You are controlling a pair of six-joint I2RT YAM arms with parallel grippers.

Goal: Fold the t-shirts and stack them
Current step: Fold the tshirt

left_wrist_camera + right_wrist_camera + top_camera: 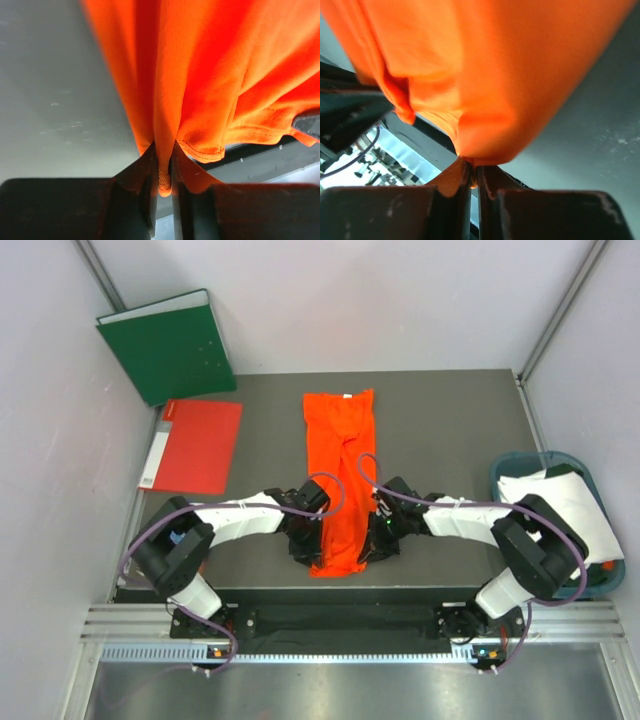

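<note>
Orange t-shirt (pixel 340 465) lies as a long narrow strip down the middle of the table (pixel 450 430), collar at the far end. Left gripper (pixel 163 172) is clamped on the near hem's left corner; right gripper (pixel 472 172) is pinched onto the right corner. White t-shirt (pixel 575 502) sits in the basket (pixel 518 462) at the right. Red folder (pixel 195 445) and green binder (pixel 170 345) lie far left

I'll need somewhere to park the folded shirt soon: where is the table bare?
Widest bare patch: far right of the table, between the orange shirt and the basket holding the white shirt. A narrower strip lies between the red folder and the orange shirt. Crowded: the near edge, where the left gripper and right gripper pinch the hem.
</note>
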